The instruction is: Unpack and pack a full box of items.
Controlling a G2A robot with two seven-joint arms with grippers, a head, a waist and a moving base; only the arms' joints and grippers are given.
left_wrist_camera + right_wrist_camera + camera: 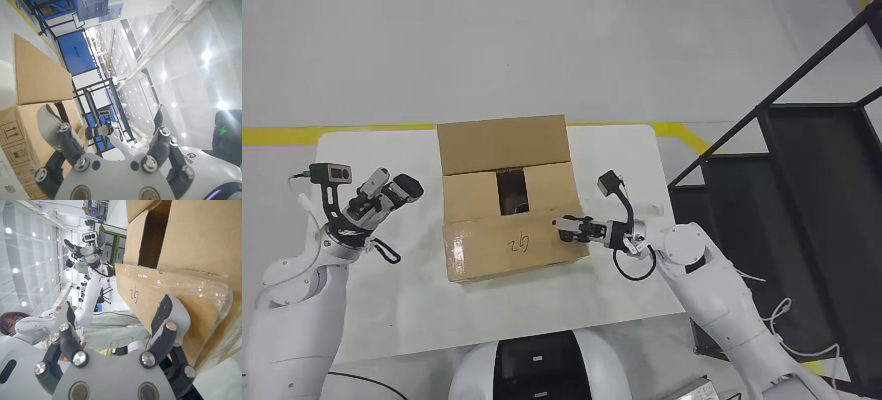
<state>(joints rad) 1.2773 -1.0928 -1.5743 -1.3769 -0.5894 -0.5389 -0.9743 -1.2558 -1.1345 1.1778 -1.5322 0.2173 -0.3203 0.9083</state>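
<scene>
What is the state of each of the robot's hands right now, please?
Left hand: open, holding nothing.
Right hand: open, holding nothing, close beside the cardboard box.

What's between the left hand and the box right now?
Only bare white tabletop. In the top view the left hand, open, sits off the side of the box, with nothing lying on the stretch between them.

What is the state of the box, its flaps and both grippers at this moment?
Box: partly open.
Far flap: folded back.
Near flap: folded in.
Side flaps: folded in, gap between them.
Left gripper: open, empty, apart from the box.
Right gripper: open, at the near flap's edge.
</scene>
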